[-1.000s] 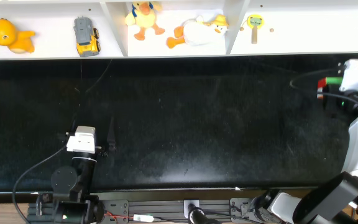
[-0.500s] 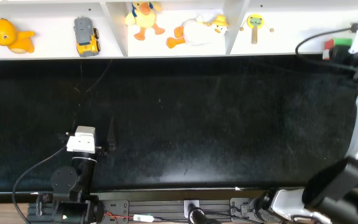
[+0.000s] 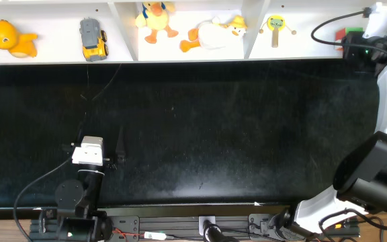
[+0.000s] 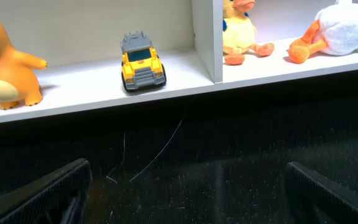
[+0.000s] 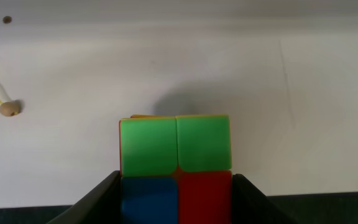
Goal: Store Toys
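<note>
Left hand [image 4: 186, 167] sits low over the black table [image 3: 213, 134], fingers spread wide, nothing in it. Farther out, right hand [image 5: 174, 176] is clamped on opposite side faces of the multicoloured plastic puzzle cube [image 5: 176, 149], at the right-end bay of the white shelf [image 5: 303, 93]. We can't tell if it's touching down. We judge the cube light, rigid and slick-faced. Its layers may twist, so we'd grip flat faces, centred.

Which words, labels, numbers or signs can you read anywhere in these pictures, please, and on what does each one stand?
None can be read.
The colour cube shows plain green, blue and red squares; the yellow toy truck and the plush duck bear no lettering that I can make out.
</note>
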{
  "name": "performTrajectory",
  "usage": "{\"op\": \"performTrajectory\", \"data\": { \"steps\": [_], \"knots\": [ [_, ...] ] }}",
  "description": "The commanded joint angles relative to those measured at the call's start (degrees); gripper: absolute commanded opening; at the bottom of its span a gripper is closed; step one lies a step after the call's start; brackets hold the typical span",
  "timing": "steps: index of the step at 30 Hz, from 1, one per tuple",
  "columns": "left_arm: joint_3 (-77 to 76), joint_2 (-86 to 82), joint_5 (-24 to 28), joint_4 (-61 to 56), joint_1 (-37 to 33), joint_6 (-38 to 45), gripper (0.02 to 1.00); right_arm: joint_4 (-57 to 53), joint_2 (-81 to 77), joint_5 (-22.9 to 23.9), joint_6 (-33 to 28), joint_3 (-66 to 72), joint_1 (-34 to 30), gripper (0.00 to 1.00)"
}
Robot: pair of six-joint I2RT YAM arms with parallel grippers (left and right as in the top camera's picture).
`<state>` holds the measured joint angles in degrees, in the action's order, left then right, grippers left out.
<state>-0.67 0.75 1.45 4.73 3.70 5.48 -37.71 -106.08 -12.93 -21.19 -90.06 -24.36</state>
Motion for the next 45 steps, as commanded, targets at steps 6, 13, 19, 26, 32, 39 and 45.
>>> {"op": "performTrajectory", "data": {
  "steps": [6,13,19,26,32,39,45],
  "knots": [
    [0.2,-0.6,-0.1,0.1,-0.3,-1.0,0.998,0.5,-1.0,-0.6,0.4,-2.1,0.4,0.549],
    [0.2,-0.6,-0.1,0.1,-0.3,-1.0,0.998,0.9,-1.1,-0.5,0.4,-2.0,0.3,0.606],
    [0.2,-0.6,-0.1,0.1,-0.3,-1.0,0.998,0.9,-1.0,-0.5,0.5,-2.0,0.4,0.998],
    [0.2,-0.6,-0.1,0.1,-0.3,-1.0,0.998,1.3,8.4,4.9,0.4,7.5,0.3,0.998],
    [0.2,-0.6,-0.1,0.1,-0.3,-1.0,0.998,5.2,23.2,6.8,1.1,27.4,0.2,0.996],
    [0.2,-0.6,-0.1,0.1,-0.3,-1.0,0.998,25.1,47.4,14.2,14.9,55.6,13.1,0.996],
    [0.2,-0.6,-0.1,0.1,-0.3,-1.0,0.998,47.2,70.3,13.7,17.6,78.9,24.4,0.996]
  ]
}}
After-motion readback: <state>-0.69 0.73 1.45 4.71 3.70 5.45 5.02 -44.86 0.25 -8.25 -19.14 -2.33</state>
